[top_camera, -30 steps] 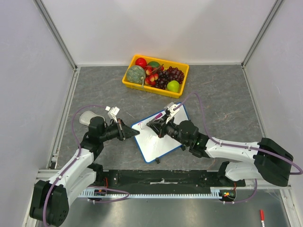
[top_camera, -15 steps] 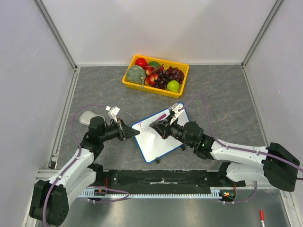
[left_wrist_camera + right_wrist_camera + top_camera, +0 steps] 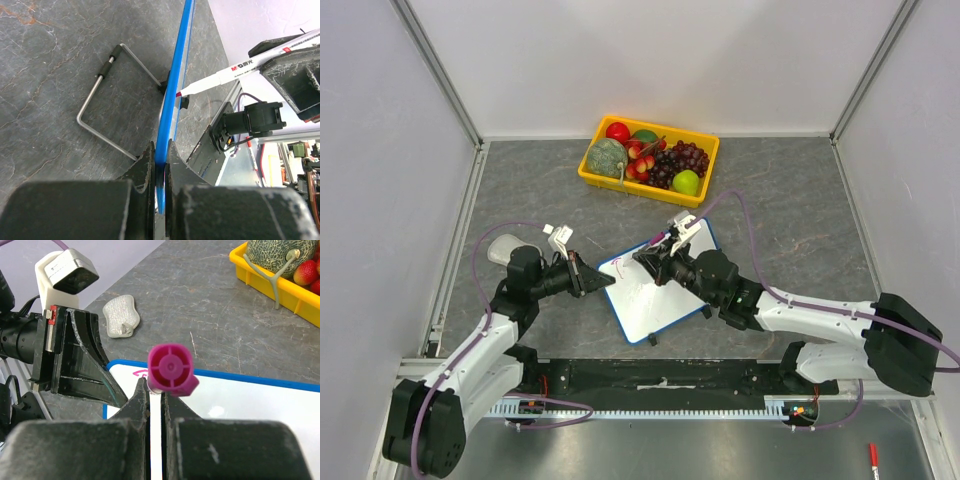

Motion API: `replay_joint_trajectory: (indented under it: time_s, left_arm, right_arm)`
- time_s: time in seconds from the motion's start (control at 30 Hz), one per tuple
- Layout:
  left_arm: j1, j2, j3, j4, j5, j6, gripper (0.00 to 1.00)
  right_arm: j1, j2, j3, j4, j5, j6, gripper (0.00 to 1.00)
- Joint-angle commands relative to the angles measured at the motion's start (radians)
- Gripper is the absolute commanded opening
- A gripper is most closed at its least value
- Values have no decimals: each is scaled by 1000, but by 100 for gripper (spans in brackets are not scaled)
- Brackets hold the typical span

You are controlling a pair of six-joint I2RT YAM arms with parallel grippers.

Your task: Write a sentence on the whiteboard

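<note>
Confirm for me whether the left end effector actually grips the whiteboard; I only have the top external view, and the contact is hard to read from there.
Observer: Yes. In the left wrist view, the left end effector is shut on the blue rim of the whiteboard, which is seen edge-on.
Operator: Is the marker's tip on the board?
Observer: In that same view, the magenta tip of the marker reaches the board's face close to the rim; actual contact I cannot confirm.
Operator: And the right grip?
Observer: The right wrist view shows the right end effector shut on the marker's barrel, its magenta back end facing the camera.
</note>
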Motion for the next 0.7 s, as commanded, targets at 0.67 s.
replay_joint_trajectory:
  time_s: [0.67]
  left_arm:
    - [-7, 31, 6, -64, -76, 123, 2]
  right_arm:
    - [-3, -2, -43, -26, -45, 5, 0]
